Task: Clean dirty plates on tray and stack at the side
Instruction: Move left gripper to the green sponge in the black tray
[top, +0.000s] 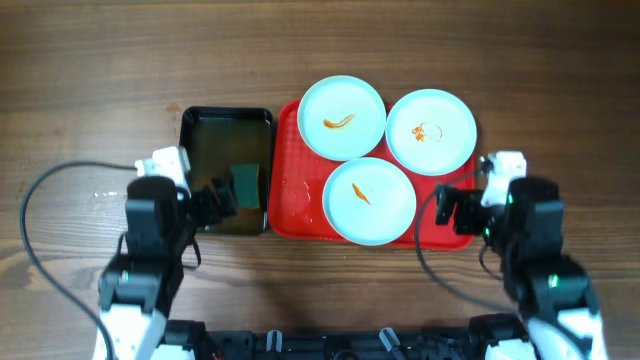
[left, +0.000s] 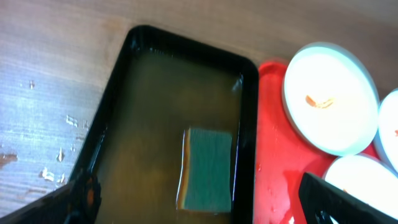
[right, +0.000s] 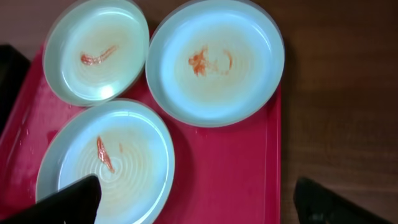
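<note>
**Q:** Where are the dirty plates?

**A:** All three lie on the red tray (top: 288, 215), right of centre on the wooden table (top: 90, 80).
- Far-left plate (top: 341, 118): one curved orange streak.
- Far-right plate (top: 431, 131): a blotch and a thin ring of sauce. Its edge reaches the tray's right rim.
- Near plate (top: 369, 200): a short slanted streak.

The three are packed close, with rims touching or nearly so.

**Q:** And the grippers?

**A:** The left gripper (top: 222, 203) is above the near end of the black tray (top: 226, 112), which sits just left of the red one. Its jaws are spread wide and empty. In the left wrist view the fingers (left: 81, 196) stand at the two lower corners. The right gripper (top: 450, 208) is over the red tray's near-right corner, just beside the near plate. Its jaws are likewise spread and empty.

**Q:** What does the black tray hold?

**A:** Yellowish liquid and a green sponge (left: 208, 168). The sponge lies flat toward the tray's near-right side, and in the wrist view it falls between the left gripper's fingers.
</note>
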